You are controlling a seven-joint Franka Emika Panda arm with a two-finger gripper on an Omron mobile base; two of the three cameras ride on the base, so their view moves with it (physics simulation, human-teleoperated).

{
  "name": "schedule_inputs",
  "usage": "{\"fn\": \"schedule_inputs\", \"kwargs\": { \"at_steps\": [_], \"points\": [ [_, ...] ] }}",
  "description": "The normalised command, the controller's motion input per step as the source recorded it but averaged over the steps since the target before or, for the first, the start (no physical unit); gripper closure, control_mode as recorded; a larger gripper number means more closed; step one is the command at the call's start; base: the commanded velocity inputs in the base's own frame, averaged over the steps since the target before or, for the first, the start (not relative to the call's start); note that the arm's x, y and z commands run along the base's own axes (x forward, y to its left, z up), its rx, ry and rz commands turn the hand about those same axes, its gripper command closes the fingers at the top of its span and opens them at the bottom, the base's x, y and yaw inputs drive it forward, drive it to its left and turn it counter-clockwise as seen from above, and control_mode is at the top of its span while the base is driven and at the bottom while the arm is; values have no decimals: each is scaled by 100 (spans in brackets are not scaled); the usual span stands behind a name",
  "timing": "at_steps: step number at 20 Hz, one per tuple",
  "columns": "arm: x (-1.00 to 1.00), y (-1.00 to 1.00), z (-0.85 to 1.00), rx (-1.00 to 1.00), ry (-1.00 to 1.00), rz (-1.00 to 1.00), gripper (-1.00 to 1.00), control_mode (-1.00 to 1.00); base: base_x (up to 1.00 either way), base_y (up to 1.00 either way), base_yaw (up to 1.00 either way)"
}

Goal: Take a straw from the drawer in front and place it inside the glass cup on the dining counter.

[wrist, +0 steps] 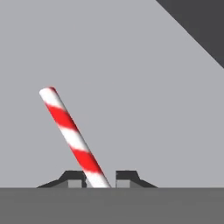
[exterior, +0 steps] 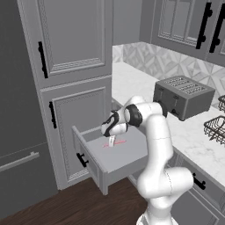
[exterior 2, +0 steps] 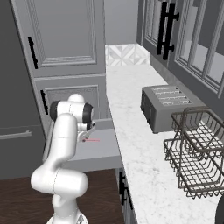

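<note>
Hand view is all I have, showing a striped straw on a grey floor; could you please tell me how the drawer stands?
Observer: The drawer is pulled out, beside the tall grey cabinet; the straw lies flat on its floor.
Operator: Thank you. From where does the claw come at it?
Observer: The claw points down into the drawer from above.
Operator: What stands nearby?
Observer: A grey toaster on the marble worktop.

Red-white striped straw (wrist: 72, 135), grey drawer (exterior: 118, 154)
</note>
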Motion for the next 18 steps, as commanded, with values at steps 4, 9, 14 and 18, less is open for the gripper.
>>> {"fn": "schedule_inputs", "kwargs": {
  "at_steps": [4, 9, 14, 18],
  "points": [
    [-64, 0, 26, 0, -18, -1, 100, -100, 0, 0, 0],
    [-86, 0, 94, -2, -34, -14, 100, -100, 0, 0, 0],
    [-51, 0, 100, 0, -17, -39, 100, -100, 0, 0, 0],
    [-17, 0, 100, -2, -12, -56, 100, -100, 0, 0, 0]
  ]
}}
